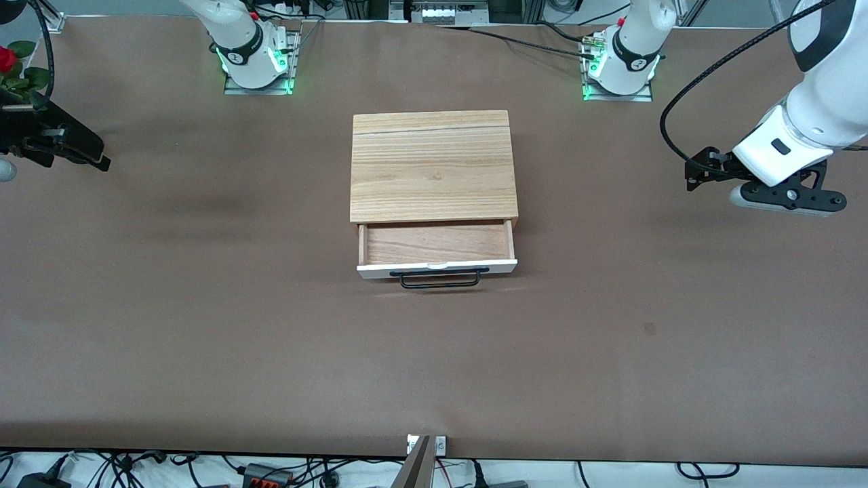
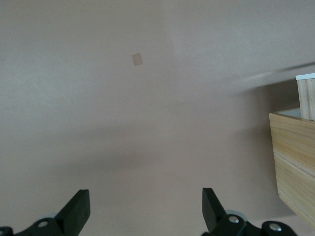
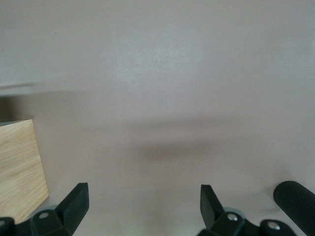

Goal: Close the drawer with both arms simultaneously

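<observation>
The drawer point(image 1: 437, 244) is pulled partly out of the wood-topped box point(image 1: 432, 166) at the table's middle, on the side nearer the front camera. Its white front panel point(image 1: 495, 266) carries a black wire handle point(image 1: 439, 279). My left gripper point(image 1: 790, 198) hangs open and empty above the table toward the left arm's end, well apart from the box. In the left wrist view the gripper point(image 2: 146, 206) is over bare table, with the box's side point(image 2: 295, 157) and the drawer's edge point(image 2: 306, 77) beside it. My right gripper point(image 1: 81, 152) is open and empty toward the right arm's end; its wrist view point(image 3: 144, 204) shows a box corner point(image 3: 19, 167).
A red flower with green leaves point(image 1: 8, 61) stands at the right arm's end of the table. A small darker patch point(image 1: 649, 329) marks the brown tabletop; it also shows in the left wrist view point(image 2: 137, 59). Cables and a metal bracket point(image 1: 426, 444) line the table edge nearest the front camera.
</observation>
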You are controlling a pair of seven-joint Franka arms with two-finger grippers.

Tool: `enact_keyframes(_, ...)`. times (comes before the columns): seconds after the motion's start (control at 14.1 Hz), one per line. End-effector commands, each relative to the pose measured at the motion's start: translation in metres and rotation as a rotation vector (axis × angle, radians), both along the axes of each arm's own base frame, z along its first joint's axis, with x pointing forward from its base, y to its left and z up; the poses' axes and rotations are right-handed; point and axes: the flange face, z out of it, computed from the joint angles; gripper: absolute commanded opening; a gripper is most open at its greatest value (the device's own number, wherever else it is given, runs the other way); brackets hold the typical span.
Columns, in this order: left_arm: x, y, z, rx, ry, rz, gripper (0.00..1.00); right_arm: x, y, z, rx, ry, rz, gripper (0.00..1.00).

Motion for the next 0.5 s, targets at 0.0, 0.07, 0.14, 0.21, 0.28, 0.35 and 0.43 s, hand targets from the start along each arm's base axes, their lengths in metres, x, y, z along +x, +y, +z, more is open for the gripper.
enact_keyframes(0.0, 0.002, -0.001, 0.002, -0.014, 0.008, 0.004, 1.0, -0.004, 0.001, 0.004, 0.01, 0.002, -0.017, 1.0)
enact_keyframes(0.07, 0.003, -0.003, 0.005, -0.013, 0.003, 0.007, 1.0, -0.004, 0.001, 0.004, 0.01, 0.002, -0.017, 1.0)
enact_keyframes(0.14, 0.007, -0.004, 0.004, -0.013, 0.003, 0.007, 1.0, -0.004, 0.001, 0.004, 0.01, 0.002, -0.017, 1.0)
enact_keyframes(0.21, 0.01, -0.005, 0.006, -0.014, -0.003, 0.007, 1.0, -0.003, 0.002, 0.004, 0.01, 0.002, -0.016, 1.0)
enact_keyframes(0.28, 0.012, -0.008, 0.008, -0.014, -0.008, 0.002, 1.0, -0.003, 0.002, 0.004, 0.01, 0.002, -0.016, 1.0)
enact_keyframes(0.35, 0.013, -0.011, 0.006, -0.015, -0.006, -0.002, 1.0, -0.003, 0.003, 0.004, 0.01, 0.002, -0.014, 1.0)
enact_keyframes(0.43, 0.014, -0.012, 0.004, -0.015, -0.002, -0.007, 1.0, -0.004, 0.003, 0.003, 0.01, 0.003, -0.014, 1.0)
